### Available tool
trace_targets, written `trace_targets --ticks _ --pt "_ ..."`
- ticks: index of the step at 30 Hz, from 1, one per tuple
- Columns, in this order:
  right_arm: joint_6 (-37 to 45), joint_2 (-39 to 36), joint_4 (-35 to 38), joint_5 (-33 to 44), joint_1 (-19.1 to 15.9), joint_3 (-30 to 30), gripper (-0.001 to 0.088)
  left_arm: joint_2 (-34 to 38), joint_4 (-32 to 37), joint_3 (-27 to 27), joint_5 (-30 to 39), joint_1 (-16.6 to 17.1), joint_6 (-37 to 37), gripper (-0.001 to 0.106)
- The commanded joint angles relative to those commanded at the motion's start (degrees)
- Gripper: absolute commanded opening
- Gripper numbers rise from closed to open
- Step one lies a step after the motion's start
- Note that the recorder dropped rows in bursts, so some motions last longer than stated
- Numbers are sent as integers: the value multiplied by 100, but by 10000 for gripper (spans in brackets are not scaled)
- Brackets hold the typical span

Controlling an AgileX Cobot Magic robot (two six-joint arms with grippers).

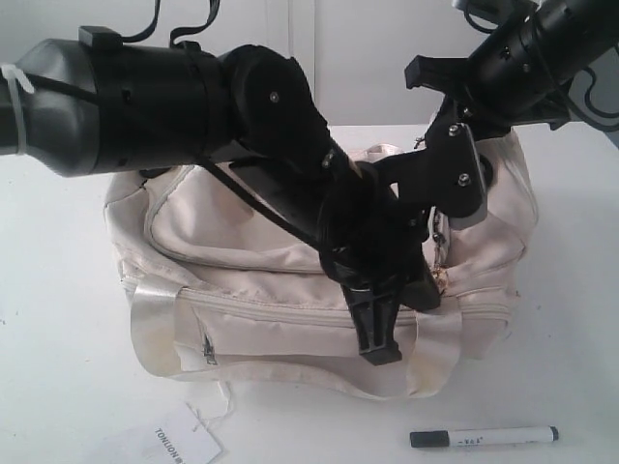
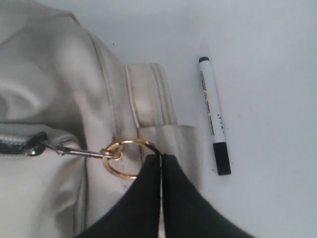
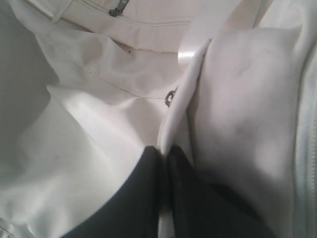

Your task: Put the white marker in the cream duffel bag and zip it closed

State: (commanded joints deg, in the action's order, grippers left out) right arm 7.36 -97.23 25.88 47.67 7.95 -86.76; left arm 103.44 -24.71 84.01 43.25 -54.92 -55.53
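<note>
**Left arm over a shut bag, marker not yet inside**

The left arm [image 1: 145, 106] fills the front of the exterior view, reaching down over the bag [image 1: 193, 227].

The marker [image 1: 484, 437] lies flat on the table [image 1: 58, 387] in front of the bag's right end, near it but not touching, and nothing holds it. The bag sits upright behind it. No opening or lining shows along the top zip, so it looks closed.

The zip slider [image 2: 30, 147] sits at the end of the zip, and the ring [image 2: 126, 158] hangs from it against the bag's end. The left claw [image 2: 159, 158] has its fingers pressed together with the ring's rim pinched between the tips. The right claw [image 3: 164, 152] is likewise pressed together, on a fold of the bag's fabric.

A tag [image 1: 184, 445] lies on the table at the bag's left front.

I judge the task to be at its start. The bag must first be unzipped, then the marker picked up and dropped in, and the zip drawn shut.
</note>
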Motion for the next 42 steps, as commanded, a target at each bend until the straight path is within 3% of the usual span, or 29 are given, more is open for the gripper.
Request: trace_targets --ticks 4,11,19,24,33,42 --pt "0 11 0 -23 0 0 0 0 52 0 -26 0 0 0" --pt "0 11 0 -23 0 0 0 0 900 0 269 0 0 0" --pt "0 11 0 -23 0 0 0 0 961 0 455 0 10 0" --pt "0 11 0 -10 0 0 0 -10 697 0 224 0 10 0" --pt "36 11 -199 -41 0 0 0 -10 -504 0 -992 0 3 0" --pt "36 -22 -543 -316 0 0 0 -10 -786 0 -1447 0 3 0"
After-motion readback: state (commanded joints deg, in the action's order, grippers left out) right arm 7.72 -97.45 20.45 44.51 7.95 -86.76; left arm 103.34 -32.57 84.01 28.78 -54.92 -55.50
